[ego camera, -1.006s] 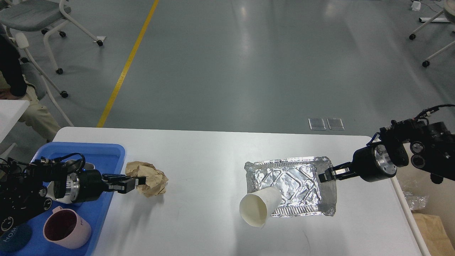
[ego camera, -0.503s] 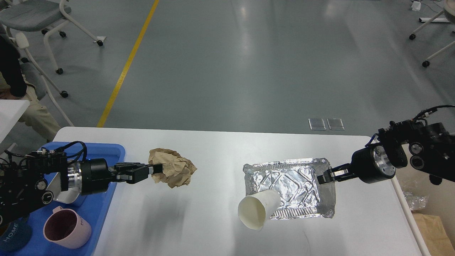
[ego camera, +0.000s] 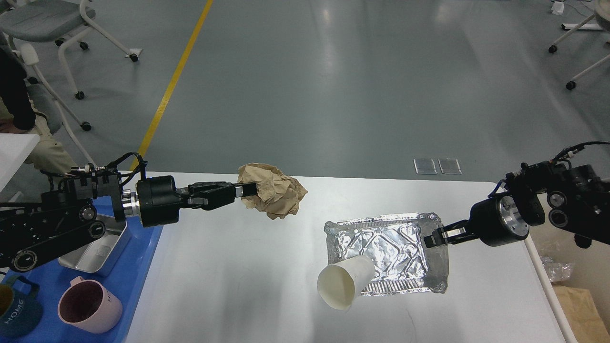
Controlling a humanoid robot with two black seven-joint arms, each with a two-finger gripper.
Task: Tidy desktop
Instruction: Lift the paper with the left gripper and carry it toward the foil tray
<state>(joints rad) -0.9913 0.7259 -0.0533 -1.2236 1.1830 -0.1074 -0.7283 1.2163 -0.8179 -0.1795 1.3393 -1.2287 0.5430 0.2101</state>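
Observation:
The white desktop fills the lower view. My left gripper is shut on a crumpled brown paper ball and holds it in the air above the table's far middle. A foil tray is held in the air right of centre, with a white paper cup on its side resting on the tray's near left corner, mouth toward me. My right gripper is shut on the foil tray's right rim.
A blue tray at the left edge holds a pink mug, a dark blue mug and a metal container. A brown bag lies in a box beyond the table's right edge. Chairs stand far left and far right.
My left arm has lifted the paper ball off the table and carried it up and to the right. The foil tray and cup have shifted slightly left with my right gripper.

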